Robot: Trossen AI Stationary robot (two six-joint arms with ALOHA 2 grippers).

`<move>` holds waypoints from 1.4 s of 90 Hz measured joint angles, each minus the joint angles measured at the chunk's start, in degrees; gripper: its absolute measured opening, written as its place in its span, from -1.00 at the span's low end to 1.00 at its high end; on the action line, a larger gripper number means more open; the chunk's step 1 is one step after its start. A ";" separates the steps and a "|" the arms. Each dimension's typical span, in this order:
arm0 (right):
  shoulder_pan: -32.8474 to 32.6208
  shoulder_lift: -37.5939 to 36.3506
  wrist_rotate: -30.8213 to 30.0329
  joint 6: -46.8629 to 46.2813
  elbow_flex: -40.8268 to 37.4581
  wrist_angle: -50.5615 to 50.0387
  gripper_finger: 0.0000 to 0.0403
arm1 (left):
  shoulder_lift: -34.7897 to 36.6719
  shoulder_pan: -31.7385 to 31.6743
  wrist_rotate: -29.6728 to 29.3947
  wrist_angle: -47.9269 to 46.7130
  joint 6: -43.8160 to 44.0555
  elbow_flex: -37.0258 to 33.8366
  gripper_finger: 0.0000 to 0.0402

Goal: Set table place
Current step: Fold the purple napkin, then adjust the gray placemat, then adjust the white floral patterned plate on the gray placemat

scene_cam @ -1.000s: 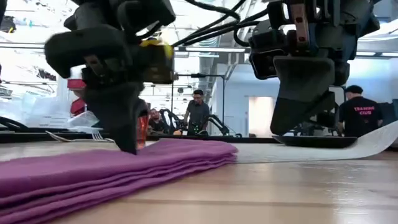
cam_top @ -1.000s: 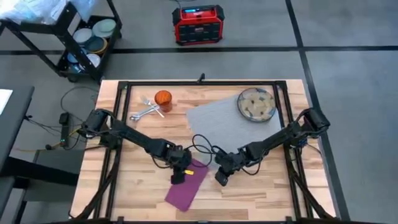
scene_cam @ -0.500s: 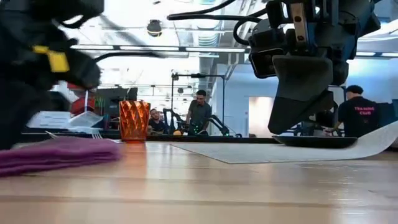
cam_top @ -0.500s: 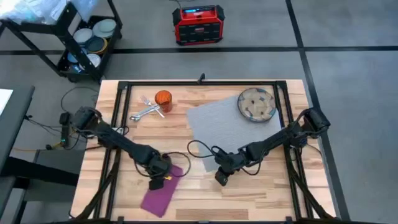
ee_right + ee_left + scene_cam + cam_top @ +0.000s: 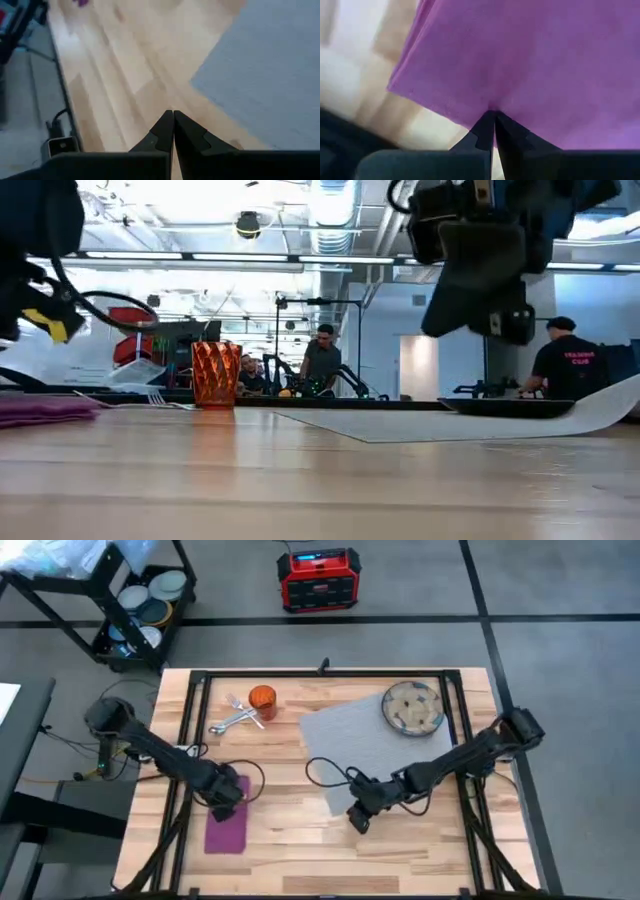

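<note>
The magenta napkin (image 5: 226,828) lies flat with its far edge under the shut left pincer (image 5: 226,796), near the desk's (image 5: 300,850) left side. The right pincer (image 5: 357,821), pressed together, is held above the desk just beside the grey mat's (image 5: 375,745) near edge.

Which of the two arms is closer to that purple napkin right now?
Left. Its gripper sits at the magenta napkin, fingers shut with nothing between them. The right gripper hovers well off, beside the grey mat.

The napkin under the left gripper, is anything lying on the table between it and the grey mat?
Nothing visible. Bare table planks separate the magenta napkin, lying under the left gripper, from the grey mat. The cutlery and orange cup sit farther back.
</note>
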State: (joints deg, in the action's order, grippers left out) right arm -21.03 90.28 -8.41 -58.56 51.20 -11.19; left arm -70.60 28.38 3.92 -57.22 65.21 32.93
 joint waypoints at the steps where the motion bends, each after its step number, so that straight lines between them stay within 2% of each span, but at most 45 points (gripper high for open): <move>1: 0.18 -0.37 -0.63 -0.13 0.00 -1.36 -1.00 | 0.56 0.03 0.01 -0.20 0.23 0.03 -1.00; 11: 3.10 -3.12 -5.09 -1.18 -0.02 -16.74 -1.00 | 6.35 0.06 0.09 -0.93 4.02 0.06 -1.00; 23: 7.73 -3.87 -5.35 3.64 -0.04 -28.51 -1.00 | 13.00 0.06 -0.95 1.65 8.46 1.18 -1.00; 32: 11.09 -3.04 -5.27 7.09 -0.39 -32.18 -1.00 | 16.64 0.06 -4.94 5.56 9.03 3.01 -1.00; 42: 14.75 -2.46 -4.34 9.32 -2.62 -31.24 -1.00 | 19.39 0.06 -10.23 15.22 4.39 3.95 -1.00; 57: 18.34 0.12 1.79 11.48 -5.37 -25.03 -1.00 | 20.62 -0.03 -20.37 29.44 -3.46 4.02 -1.00; 73: 17.42 4.38 7.71 10.37 -5.65 -13.89 -1.00 | 20.21 -1.85 -26.45 36.12 -10.55 4.06 -1.00; 85: 14.10 7.12 12.17 6.62 -4.36 -3.56 -1.00 | 20.09 -4.20 -26.79 36.58 -12.99 4.06 -1.00; 107: 8.23 13.40 13.39 -1.58 -0.31 10.79 -1.00 | 18.40 -9.09 -26.81 37.90 -17.51 4.08 -1.00; 126: 5.75 20.16 14.91 -6.35 3.29 25.74 -1.00 | 15.82 -12.48 -26.77 37.99 -18.71 4.06 -1.00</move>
State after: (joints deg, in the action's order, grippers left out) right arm -15.28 110.44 6.50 -64.90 54.49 14.55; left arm -54.78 15.90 -22.85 -19.23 46.50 36.99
